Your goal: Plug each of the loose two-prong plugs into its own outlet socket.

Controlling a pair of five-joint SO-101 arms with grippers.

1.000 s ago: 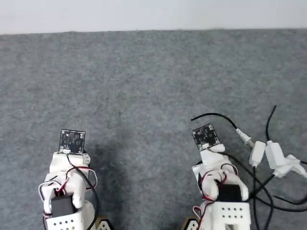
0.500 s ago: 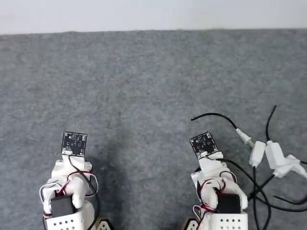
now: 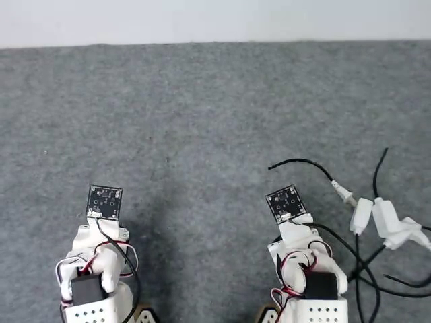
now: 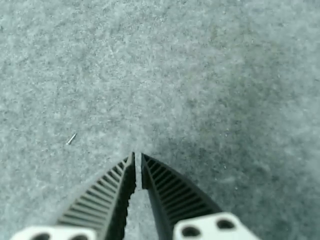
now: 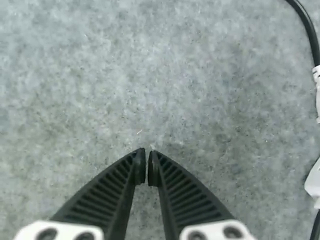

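Fingers (image 5: 122, 187) of the right gripper (image 5: 147, 153) are together, tips touching, with nothing between them. The left gripper (image 4: 138, 158) is likewise closed on nothing, only a thin slit showing between its ribbed fingers. The plug cluster (image 3: 385, 217) is a few white bodies on black leads. It lies out to the outer side of the right fingers, away from the left arm (image 3: 94, 259), not ahead of them. Which bodies are plugs and which sockets I cannot tell. The nearest white body (image 3: 361, 215) has its long axis running roughly along the line the right fingers point, slightly tilted. A black cable (image 3: 303, 161) arcs well off to the right of the fingertips. It also shows in the right wrist view (image 5: 307, 27), with the edge of a white body (image 5: 315, 185) beside it. The right arm (image 3: 306, 259) is near the cluster and the left fingers are well apart from it. Judgement: the right gripper takes this one, and it will need to swing sideways and part its fingers first. Under both grippers lies a grey mat (image 3: 202, 121).
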